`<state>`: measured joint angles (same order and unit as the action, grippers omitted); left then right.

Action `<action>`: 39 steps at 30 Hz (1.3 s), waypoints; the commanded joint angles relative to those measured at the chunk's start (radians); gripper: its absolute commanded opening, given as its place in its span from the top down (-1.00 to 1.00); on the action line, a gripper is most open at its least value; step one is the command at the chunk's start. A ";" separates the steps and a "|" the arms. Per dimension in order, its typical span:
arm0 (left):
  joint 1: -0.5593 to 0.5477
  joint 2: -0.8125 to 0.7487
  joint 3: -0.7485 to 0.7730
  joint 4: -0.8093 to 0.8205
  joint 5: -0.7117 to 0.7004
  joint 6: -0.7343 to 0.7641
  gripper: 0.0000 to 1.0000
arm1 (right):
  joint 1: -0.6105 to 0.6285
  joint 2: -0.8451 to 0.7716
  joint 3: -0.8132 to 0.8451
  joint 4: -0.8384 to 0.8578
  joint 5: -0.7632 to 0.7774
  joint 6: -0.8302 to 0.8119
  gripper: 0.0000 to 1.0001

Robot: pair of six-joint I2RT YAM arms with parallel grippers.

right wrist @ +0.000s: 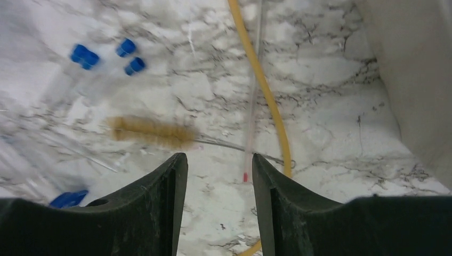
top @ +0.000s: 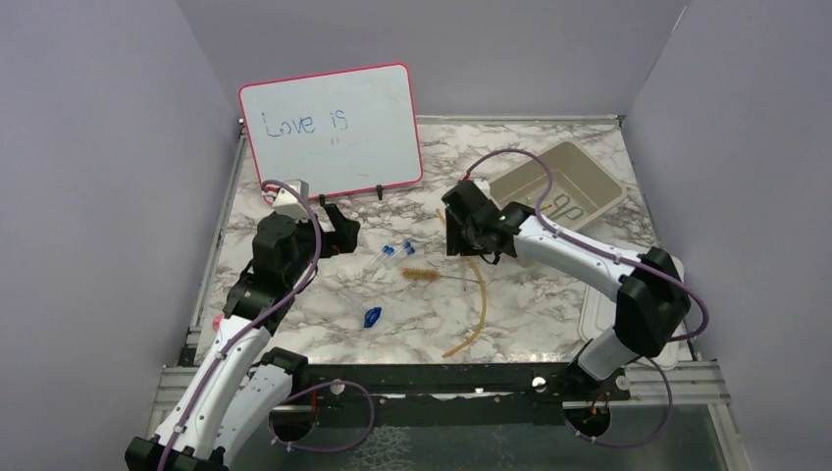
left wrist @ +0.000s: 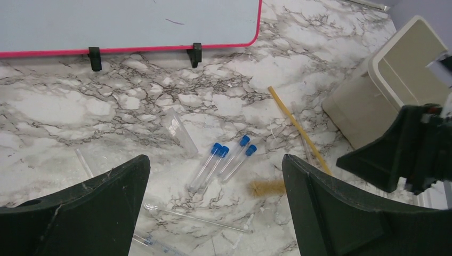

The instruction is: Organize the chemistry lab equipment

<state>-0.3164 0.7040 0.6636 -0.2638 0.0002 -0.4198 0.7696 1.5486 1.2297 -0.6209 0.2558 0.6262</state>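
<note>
The right gripper point(right wrist: 218, 157), fingers apart and pinching nothing, hangs over the hose point(right wrist: 266, 90) just left of the tub point(top: 554, 186). Capped tubes point(left wrist: 209, 165) lie farther left. The left gripper point(top: 340, 233) is spread wide and empty. Closing here could also catch what may be a thin clear rod point(right wrist: 250, 117), and dragging the hose could sweep the brush point(right wrist: 152, 132). The whiteboard point(top: 334, 128) reads "Love is".
</note>
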 commanded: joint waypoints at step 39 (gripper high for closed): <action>-0.015 0.005 -0.012 0.020 -0.011 0.013 -0.94 | -0.003 0.371 -0.131 0.337 0.068 -0.079 0.47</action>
<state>-0.3279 0.7071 0.6628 -0.2707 0.0040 -0.4217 0.7773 1.8336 1.0996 -0.2955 0.3504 0.5941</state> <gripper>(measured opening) 0.968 0.272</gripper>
